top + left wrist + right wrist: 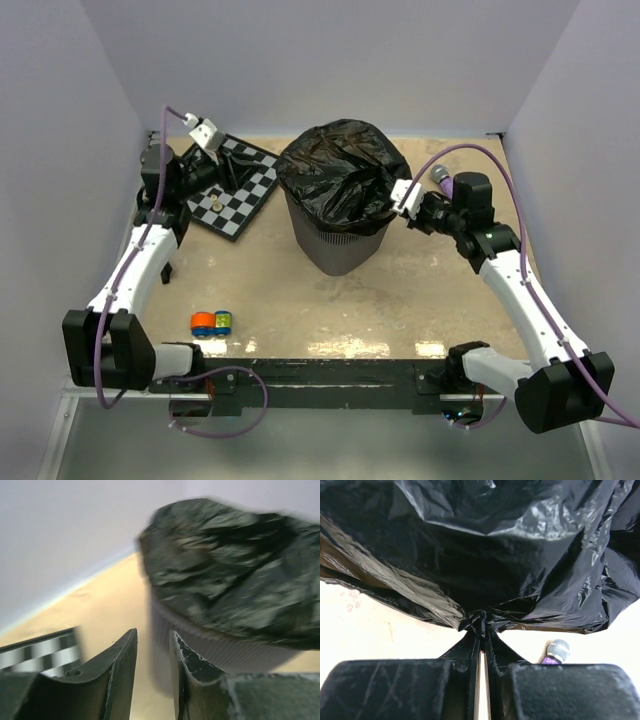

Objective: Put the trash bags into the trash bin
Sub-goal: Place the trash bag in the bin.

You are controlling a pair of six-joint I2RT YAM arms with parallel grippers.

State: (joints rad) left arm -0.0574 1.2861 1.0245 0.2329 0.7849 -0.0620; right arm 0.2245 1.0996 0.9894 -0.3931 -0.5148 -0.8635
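Note:
The trash bin (336, 250) is a tall grey mesh wastebasket in the middle of the table. A large glossy black trash bag (338, 170) billows over its rim and covers its top. My right gripper (393, 204) is at the bin's right rim, shut on a bunched fold of the bag's edge (481, 621); the bag (495, 545) fills the right wrist view. My left gripper (228, 168) hangs over the checkerboard, left of the bin, jaws a little apart and empty (152, 642). The left wrist view shows the bag (235, 575) and the bin wall (215, 647), blurred.
A black-and-white checkerboard (250, 190) lies back left with a small piece (217, 203) on it. An orange and blue toy (211, 322) sits near the front left. A purple microphone (440, 178) lies right of the bin, also in the right wrist view (555, 652). Walls enclose three sides.

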